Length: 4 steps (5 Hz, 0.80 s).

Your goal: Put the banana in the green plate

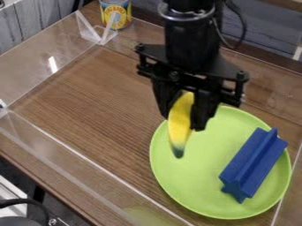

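Lab test bench, clear acrylic walls (48, 168) fencing a wood-grain tabletop (94, 97)

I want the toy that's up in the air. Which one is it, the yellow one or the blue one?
The yellow banana; it hangs pinched in the fingers, while the blue block lies on the green plate.

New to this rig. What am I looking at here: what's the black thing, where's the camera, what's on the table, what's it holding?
There is one view, a fixed camera looking down at the table from one side. The black thing is a robot arm's tool, pointing straight down. Its two fingers are shut on a small yellow banana, which hangs upright, tip down, over the left part of a green plate. From this angle I cannot tell if the tip touches the plate. A blue ridged block lies on the plate's right side. The wooden table has clear plastic walls around it. A yellow can stands behind the far wall.
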### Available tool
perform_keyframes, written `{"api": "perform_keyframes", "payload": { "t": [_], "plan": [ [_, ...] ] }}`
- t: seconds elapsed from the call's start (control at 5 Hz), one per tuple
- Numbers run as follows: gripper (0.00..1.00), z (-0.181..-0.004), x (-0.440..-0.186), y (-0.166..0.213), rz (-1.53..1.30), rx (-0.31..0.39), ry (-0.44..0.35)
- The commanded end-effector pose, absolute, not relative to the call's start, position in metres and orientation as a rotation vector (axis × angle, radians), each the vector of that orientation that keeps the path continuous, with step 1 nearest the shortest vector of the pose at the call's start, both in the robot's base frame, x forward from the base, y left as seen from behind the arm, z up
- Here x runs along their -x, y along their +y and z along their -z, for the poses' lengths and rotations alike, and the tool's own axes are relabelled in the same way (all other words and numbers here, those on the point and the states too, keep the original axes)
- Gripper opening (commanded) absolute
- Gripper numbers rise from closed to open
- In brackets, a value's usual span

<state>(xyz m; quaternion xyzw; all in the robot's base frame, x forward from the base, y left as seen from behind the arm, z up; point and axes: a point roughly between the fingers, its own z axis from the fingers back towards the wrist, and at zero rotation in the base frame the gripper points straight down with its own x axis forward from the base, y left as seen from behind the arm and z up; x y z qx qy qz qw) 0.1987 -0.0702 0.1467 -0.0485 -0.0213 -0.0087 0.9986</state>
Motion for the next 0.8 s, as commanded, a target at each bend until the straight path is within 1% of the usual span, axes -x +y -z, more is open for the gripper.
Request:
{"api": "perform_keyframes", "payload": {
  "t": [0.0, 0.6],
  "plan": [
    [0.00, -0.150, -0.199, -0.075, 0.028, 0.099, -0.066],
    [0.00, -0.142, -0.196, -0.086, 0.013, 0.094, -0.055]
  ]
}}
